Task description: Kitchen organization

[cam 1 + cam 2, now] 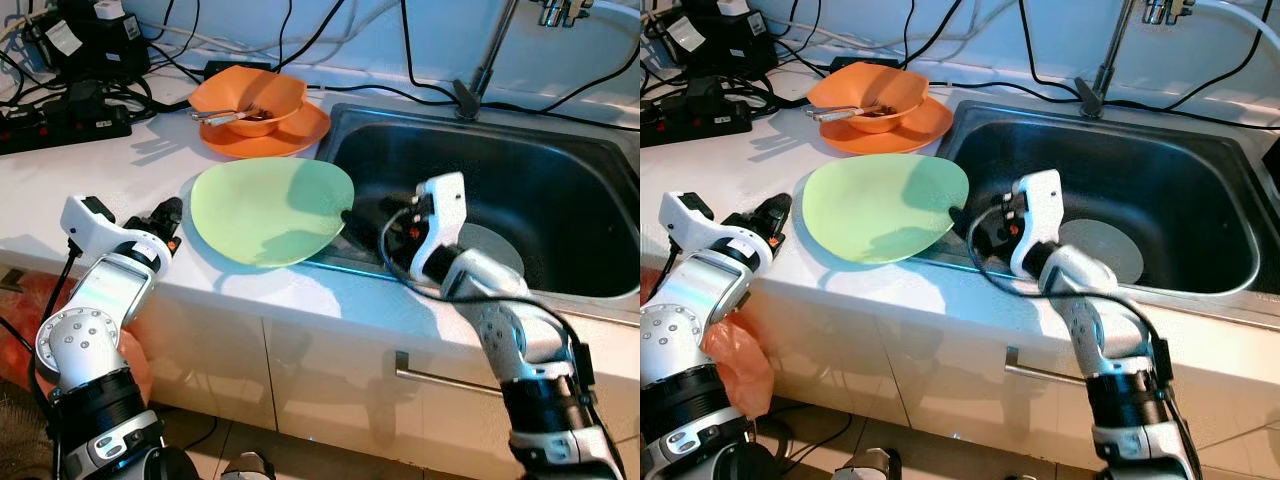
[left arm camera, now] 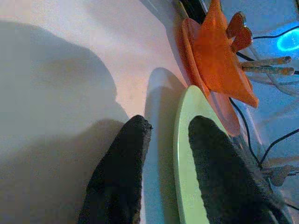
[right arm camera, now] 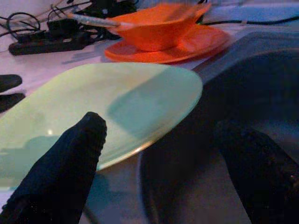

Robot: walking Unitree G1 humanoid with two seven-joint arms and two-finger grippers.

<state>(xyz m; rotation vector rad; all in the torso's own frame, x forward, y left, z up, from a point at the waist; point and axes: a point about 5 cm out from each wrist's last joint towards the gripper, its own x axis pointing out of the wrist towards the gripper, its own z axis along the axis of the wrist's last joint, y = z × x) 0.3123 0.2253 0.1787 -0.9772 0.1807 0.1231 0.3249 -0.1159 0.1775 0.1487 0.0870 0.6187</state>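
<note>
While lying mid-frame on the white surface [image 1: 120, 170], overhanging the steel sink [image 1: 560, 180]: pale green round plate [image 1: 270, 210], stiff, smooth, probably slippery. Left pincer [image 2: 166, 154] open just short of its rim; right pincer [image 3: 163, 154] open nearby. Best gripped at the rim.

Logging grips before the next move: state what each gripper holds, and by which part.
Left gripper is open just short of the green plate's left rim, holding nothing. Right gripper is open, holding nothing.
</note>
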